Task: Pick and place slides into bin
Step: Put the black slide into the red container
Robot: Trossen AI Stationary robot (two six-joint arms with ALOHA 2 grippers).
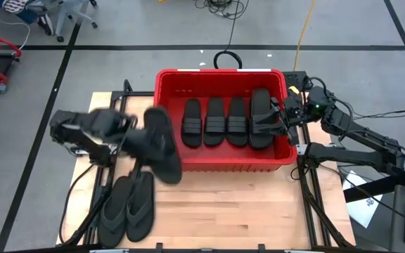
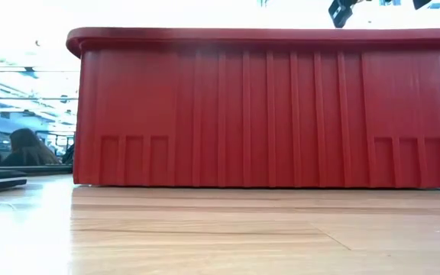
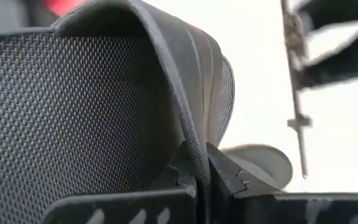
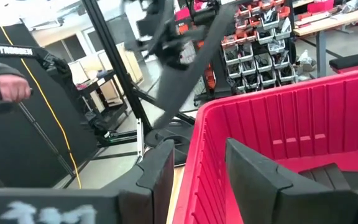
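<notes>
At the left of the table, in the high view, the left gripper (image 1: pixel 129 133) is seen carrying a matte black rubber slide with a wide band strap (image 1: pixel 162 144) above the wood, just beside the left wall of the bin. In the left wrist view the fingers (image 3: pixel 185 177) are pressed together on the thin ribbed edge of the strap, so the slide hangs from that one pinch. Below it, near the front edge, two black thong-strapped rubber slides (image 1: pixel 126 207) lie side by side on the pale wooden tabletop (image 1: pixel 259 204).

The rubber is judged light, soft and bendable, matte enough not to slip. The strap arch is the natural place to take hold, though a slide held there is likely to swing and droop.

In the middle stands the large rectangular red plastic bin with slotted sides (image 1: pixel 220 163), in which four black band-strapped slides (image 1: pixel 227 121) are laid abreast.

At the right, the right gripper (image 1: pixel 287 111) is held over the bin's right rim. Its jaws are parted, pointing sideways above the rightmost slide in the bin, and nothing is held between them.
</notes>
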